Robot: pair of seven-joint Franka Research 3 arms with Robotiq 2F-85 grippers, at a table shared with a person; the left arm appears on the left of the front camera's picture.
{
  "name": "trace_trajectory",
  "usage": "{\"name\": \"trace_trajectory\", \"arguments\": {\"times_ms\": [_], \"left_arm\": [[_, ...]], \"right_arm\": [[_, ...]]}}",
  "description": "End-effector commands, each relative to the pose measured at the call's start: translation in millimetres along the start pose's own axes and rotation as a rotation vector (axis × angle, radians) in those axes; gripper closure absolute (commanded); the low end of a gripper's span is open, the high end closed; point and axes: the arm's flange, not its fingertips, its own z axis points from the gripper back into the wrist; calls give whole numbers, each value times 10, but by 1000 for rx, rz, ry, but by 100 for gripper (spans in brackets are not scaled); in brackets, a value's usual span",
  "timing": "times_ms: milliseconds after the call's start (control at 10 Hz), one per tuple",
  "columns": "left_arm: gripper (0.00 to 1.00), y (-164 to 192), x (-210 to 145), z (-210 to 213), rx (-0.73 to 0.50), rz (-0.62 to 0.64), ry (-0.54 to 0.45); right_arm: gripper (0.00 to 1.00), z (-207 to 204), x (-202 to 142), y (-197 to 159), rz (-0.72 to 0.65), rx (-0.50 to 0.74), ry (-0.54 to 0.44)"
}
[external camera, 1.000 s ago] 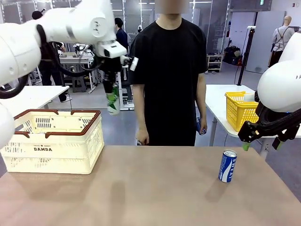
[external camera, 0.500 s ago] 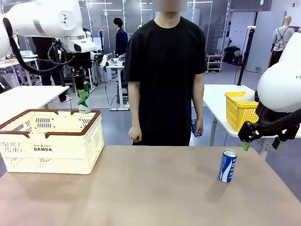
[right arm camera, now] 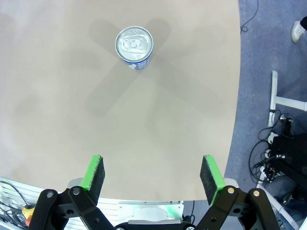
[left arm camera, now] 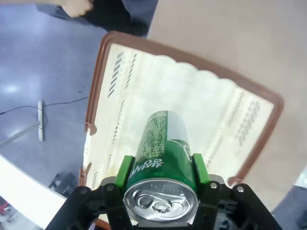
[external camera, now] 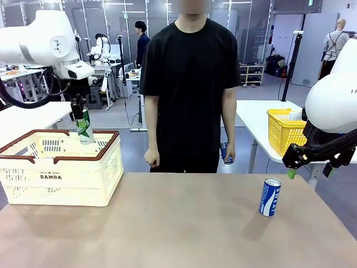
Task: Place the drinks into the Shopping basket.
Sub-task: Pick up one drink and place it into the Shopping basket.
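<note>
My left gripper (external camera: 82, 124) is shut on a green can (external camera: 85, 127) and holds it over the cream-white Shopping basket (external camera: 61, 167) at the table's left. In the left wrist view the green can (left arm camera: 161, 160) sits between the green pads (left arm camera: 125, 171), silver top toward the camera, with the basket's inside (left arm camera: 192, 105) below. The blue-and-white can (external camera: 269, 196) stands upright on the table at the right. My right gripper (external camera: 308, 171) hangs open beyond the table's right edge; the right wrist view shows its gripper (right arm camera: 152, 181) wide apart, the blue-and-white can (right arm camera: 134, 46) well ahead.
A person in a black shirt (external camera: 189, 89) stands at the far side, holding a small can (external camera: 224, 153) in one hand. A yellow mesh basket (external camera: 285, 129) sits on another table at the back right. The brown tabletop (external camera: 184, 223) lies bare between the basket and the can.
My left arm has swung left and lowered, carrying the green can from beside the person to above the basket. The right arm has stayed still. The person shifted slightly left.
</note>
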Motion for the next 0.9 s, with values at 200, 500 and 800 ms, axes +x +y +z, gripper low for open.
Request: {"name": "trace_trajectory", "arguments": {"times_ms": [200, 500, 800], "left_arm": [[41, -196, -288, -208, 39, -80, -40], [41, -24, -182, -212, 24, -46, -5], [41, -70, -179, -275, 16, -62, -13]], "right_arm": [[0, 7, 4, -17, 2, -3, -2], [0, 7, 4, -17, 2, -3, -2], [0, 7, 4, -17, 2, -3, -2]]}}
